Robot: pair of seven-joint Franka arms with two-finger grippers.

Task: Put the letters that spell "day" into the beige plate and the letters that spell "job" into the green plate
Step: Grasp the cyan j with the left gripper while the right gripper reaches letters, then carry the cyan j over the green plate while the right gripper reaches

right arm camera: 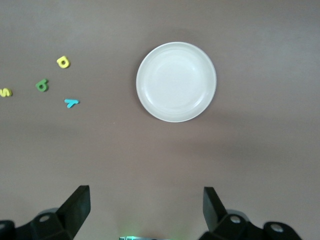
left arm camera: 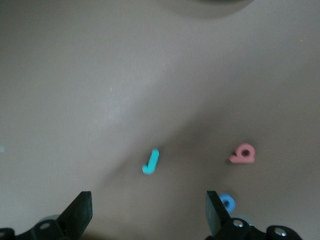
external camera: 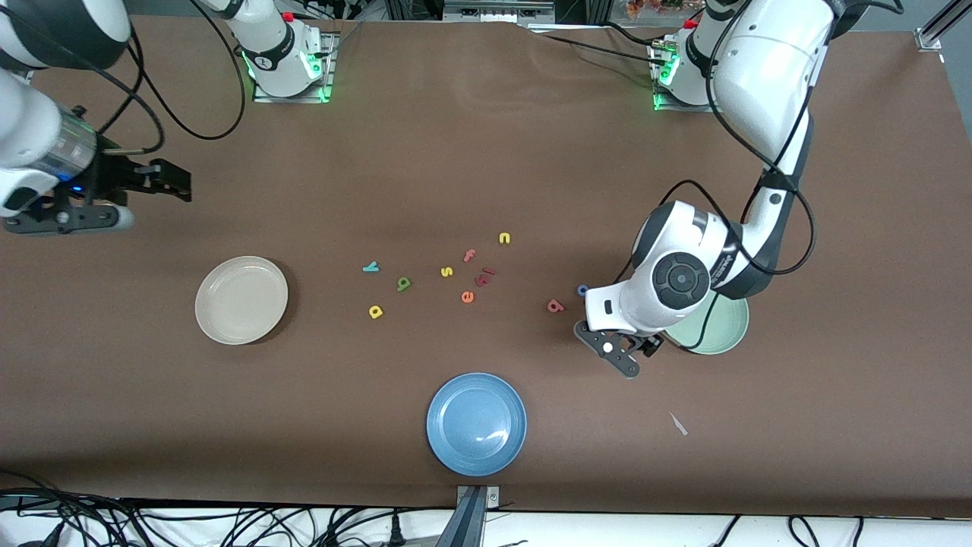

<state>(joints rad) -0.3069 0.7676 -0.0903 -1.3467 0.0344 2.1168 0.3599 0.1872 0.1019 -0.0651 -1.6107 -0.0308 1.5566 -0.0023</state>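
My left gripper point(left arm camera: 148, 200) hangs open over the table beside the green plate point(external camera: 721, 334), which the left arm partly hides. The teal j point(left arm camera: 151, 162) lies just ahead of its fingertips, hidden under the hand in the front view. The salmon b point(external camera: 556, 306) and blue o point(external camera: 582, 289) lie close by. The teal y point(external camera: 370, 267), green d point(external camera: 403, 284) and yellow a point(external camera: 375, 311) sit between the beige plate point(external camera: 241, 299) and the other letters. My right gripper point(external camera: 171, 182) waits open and holding nothing, over bare table at the right arm's end.
A blue plate point(external camera: 476, 423) stands near the table's front edge. Loose letters lie mid-table: yellow m point(external camera: 446, 271), pink f point(external camera: 469, 255), yellow n point(external camera: 504, 238), orange e point(external camera: 467, 297) and dark red pieces point(external camera: 486, 275). A white scrap point(external camera: 678, 424) lies toward the left arm's end.
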